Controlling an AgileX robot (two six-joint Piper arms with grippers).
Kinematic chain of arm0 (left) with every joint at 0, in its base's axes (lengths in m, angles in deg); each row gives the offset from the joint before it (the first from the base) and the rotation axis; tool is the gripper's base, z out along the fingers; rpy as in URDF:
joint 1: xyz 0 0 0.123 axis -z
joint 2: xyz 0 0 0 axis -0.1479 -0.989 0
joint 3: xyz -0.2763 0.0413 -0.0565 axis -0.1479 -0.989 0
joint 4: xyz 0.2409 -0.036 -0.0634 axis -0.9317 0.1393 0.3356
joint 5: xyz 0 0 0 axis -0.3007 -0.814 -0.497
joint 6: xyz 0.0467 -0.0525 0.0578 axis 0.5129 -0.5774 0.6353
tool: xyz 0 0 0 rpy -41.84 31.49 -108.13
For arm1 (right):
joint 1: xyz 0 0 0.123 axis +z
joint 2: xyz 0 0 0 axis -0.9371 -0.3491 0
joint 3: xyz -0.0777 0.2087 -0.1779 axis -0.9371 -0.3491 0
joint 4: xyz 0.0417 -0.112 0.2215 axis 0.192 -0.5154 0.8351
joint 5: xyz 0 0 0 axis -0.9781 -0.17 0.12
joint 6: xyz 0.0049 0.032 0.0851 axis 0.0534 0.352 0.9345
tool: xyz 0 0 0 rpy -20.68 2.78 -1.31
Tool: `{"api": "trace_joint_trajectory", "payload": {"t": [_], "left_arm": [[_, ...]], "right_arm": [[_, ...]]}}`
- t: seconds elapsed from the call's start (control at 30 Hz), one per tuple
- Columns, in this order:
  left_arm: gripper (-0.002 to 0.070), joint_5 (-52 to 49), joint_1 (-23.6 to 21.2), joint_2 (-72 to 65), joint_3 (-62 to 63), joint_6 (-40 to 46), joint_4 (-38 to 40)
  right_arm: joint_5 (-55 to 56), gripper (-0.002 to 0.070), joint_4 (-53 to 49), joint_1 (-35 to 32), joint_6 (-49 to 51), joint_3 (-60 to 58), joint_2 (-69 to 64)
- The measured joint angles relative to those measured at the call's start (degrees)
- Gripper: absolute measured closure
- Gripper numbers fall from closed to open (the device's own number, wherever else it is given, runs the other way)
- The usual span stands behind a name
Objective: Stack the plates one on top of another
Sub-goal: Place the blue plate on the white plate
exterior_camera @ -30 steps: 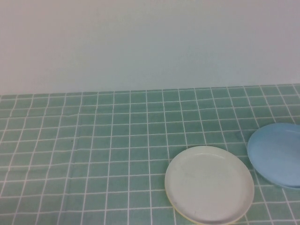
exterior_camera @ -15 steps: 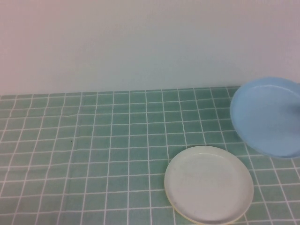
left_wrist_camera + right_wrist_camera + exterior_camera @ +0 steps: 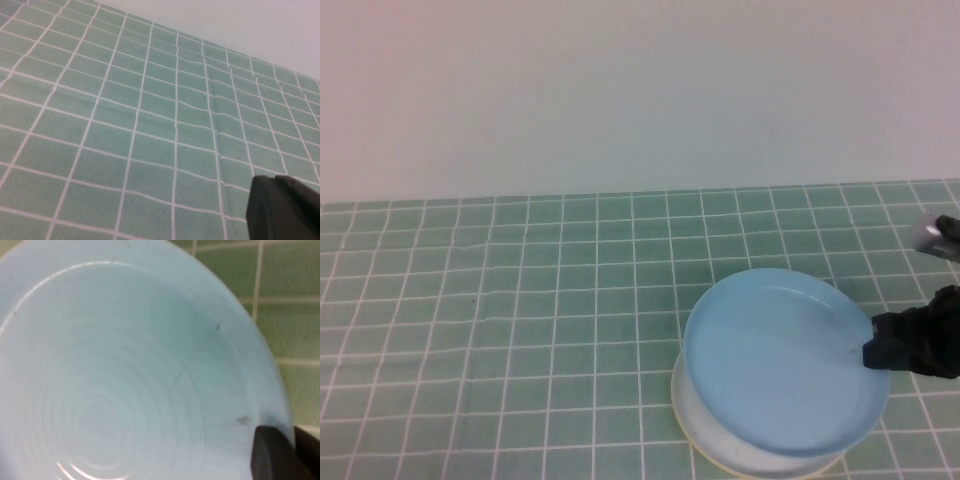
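The blue plate (image 3: 775,360) is held over the white plate, whose front rim (image 3: 715,448) shows under it near the table's front right. I cannot tell whether the two touch. My right gripper (image 3: 872,352) comes in from the right and is shut on the blue plate's right rim. In the right wrist view the blue plate (image 3: 115,380) fills the picture, with my right gripper (image 3: 292,452) pinching its edge. My left gripper (image 3: 285,212) shows only in the left wrist view, shut and empty above bare tablecloth, away from the plates.
A green checked tablecloth (image 3: 520,320) covers the table, with slight wrinkles (image 3: 210,100) in it. A plain pale wall (image 3: 620,90) stands behind the table's far edge.
The blue plate was lifted from the table's right edge, swung up and leftward, and now sits over the white plate. My right gripper has come into the high view.
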Motion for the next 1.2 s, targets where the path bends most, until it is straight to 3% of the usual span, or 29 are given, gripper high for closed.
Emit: {"api": "trace_joint_trajectory", "payload": {"t": [1.2], "left_arm": [[0.0676,0.0,0.0,0.0,0.0,0.0,0.0]], "right_arm": [[11.2,0.0662,3.5,6.2,-6.3,-2.4,-4.6]]}}
